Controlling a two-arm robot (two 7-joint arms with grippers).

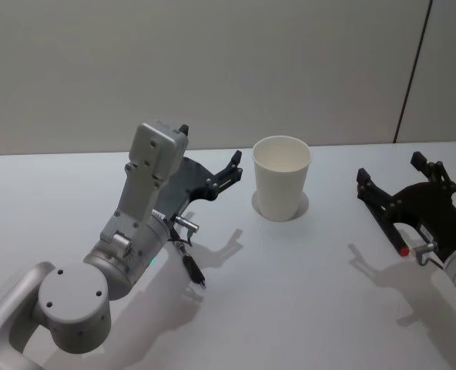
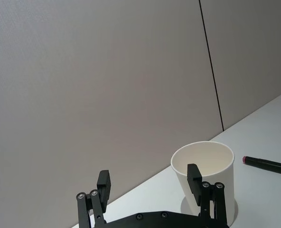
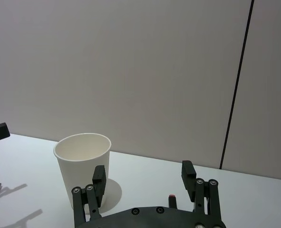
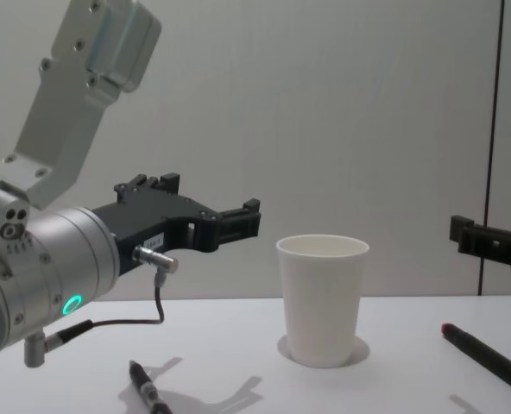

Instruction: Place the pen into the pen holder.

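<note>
The pen holder is a white paper cup standing upright at the table's middle, also seen as the cup, cup and cup. A black pen lies on the table below my left arm, also pen. Right of the cup lies a second, red-tipped pen, whose red end shows under my right gripper. My left gripper hovers open just left of the cup, holding nothing. My right gripper hovers open to the cup's right, also holding nothing.
The white table ends at a grey wall with a dark vertical seam at the right. A cable hangs from my left wrist above the black pen.
</note>
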